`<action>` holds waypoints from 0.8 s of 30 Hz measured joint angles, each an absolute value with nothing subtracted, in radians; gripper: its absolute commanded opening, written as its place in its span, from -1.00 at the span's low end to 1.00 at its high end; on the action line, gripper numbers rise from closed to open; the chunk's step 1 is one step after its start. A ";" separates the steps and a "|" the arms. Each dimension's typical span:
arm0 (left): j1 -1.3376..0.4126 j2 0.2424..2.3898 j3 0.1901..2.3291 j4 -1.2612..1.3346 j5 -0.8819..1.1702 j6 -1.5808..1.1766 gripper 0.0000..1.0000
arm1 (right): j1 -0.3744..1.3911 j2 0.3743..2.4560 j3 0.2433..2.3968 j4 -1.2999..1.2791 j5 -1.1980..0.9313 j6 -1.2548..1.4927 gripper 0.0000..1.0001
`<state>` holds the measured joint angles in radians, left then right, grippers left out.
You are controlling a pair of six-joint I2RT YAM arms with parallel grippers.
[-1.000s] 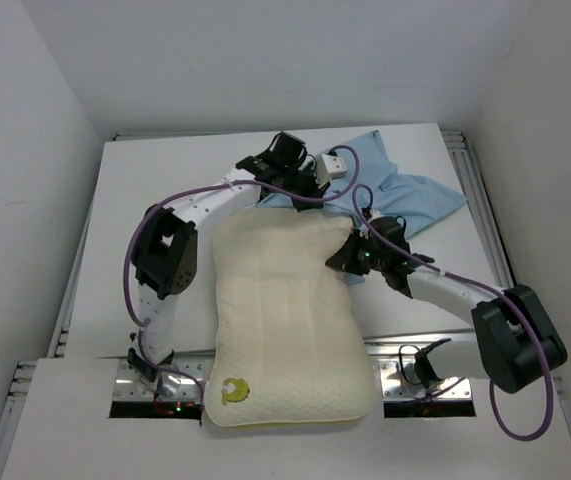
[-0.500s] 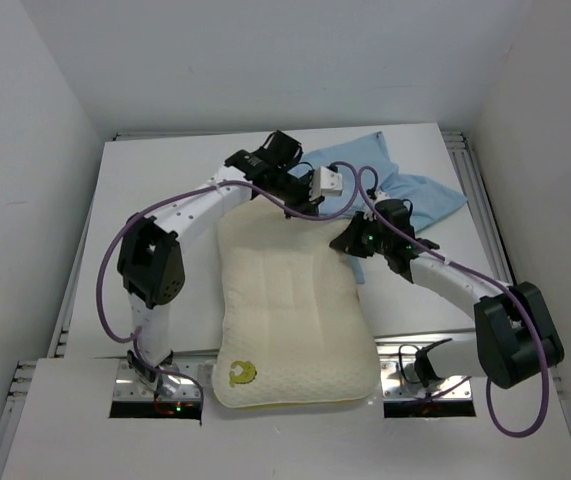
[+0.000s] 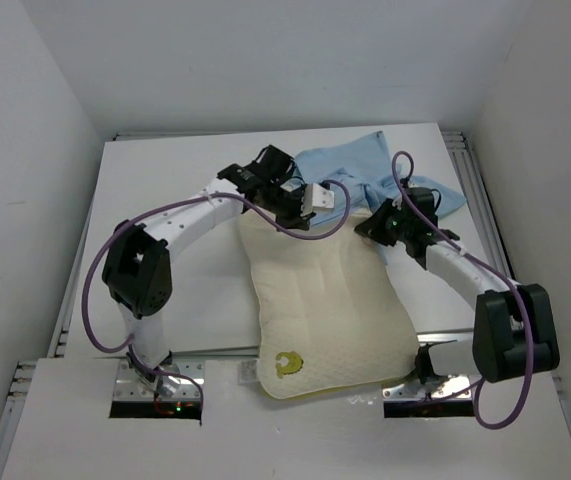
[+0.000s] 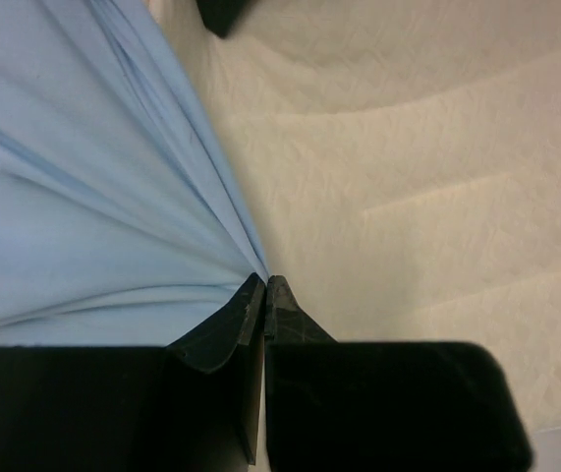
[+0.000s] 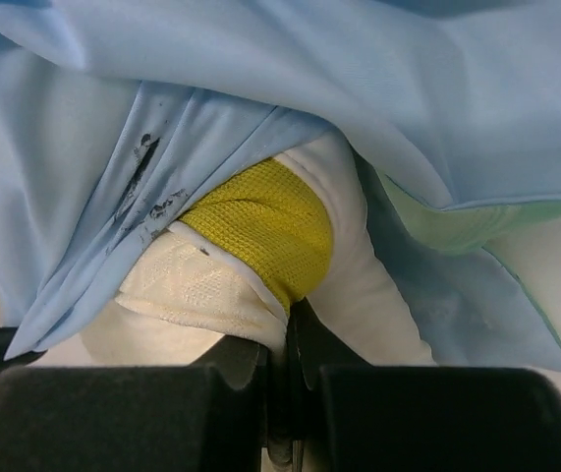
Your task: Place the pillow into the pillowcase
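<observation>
Thin, smooth light-blue cloth of the pillowcase [image 4: 84,197], faintly sheeny, left of the matt black left claw [image 4: 264,285]; quilted, matt cream pillow [image 4: 437,177] fabric to its right. Coarse yellow mesh [image 5: 260,226] just above the right claw [image 5: 282,332].

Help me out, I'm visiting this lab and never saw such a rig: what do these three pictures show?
The left arm and right arm are robot arms bolted at the near edge of a table. The overhead view looks down from behind them. The other two come from a camera on each wrist, so the black shapes at the bottom are that arm's own fingers. On the table lies a cream pillow, its far end at a light blue pillowcase. The left gripper is shut on a pillowcase edge. The right gripper pinches the pillow's corner, with cloth draped over it.
</observation>
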<state>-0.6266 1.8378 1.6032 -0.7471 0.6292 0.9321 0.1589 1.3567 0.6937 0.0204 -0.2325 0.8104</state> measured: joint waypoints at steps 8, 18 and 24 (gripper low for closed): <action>-0.648 1.834 1.546 -0.548 0.594 0.670 -0.44 | 0.135 1.430 0.827 -0.128 -0.192 0.697 0.25; -0.633 1.895 1.718 -0.458 0.575 0.326 0.44 | 0.108 1.359 1.045 -0.331 -0.010 0.403 0.64; -0.436 1.899 1.840 -0.380 0.630 0.142 -0.18 | 0.166 1.275 1.078 -0.410 0.054 0.357 0.63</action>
<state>-0.4358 1.8988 1.8400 -0.3801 0.6300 0.1421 0.1658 1.2747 1.0779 -0.4095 0.0540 0.3573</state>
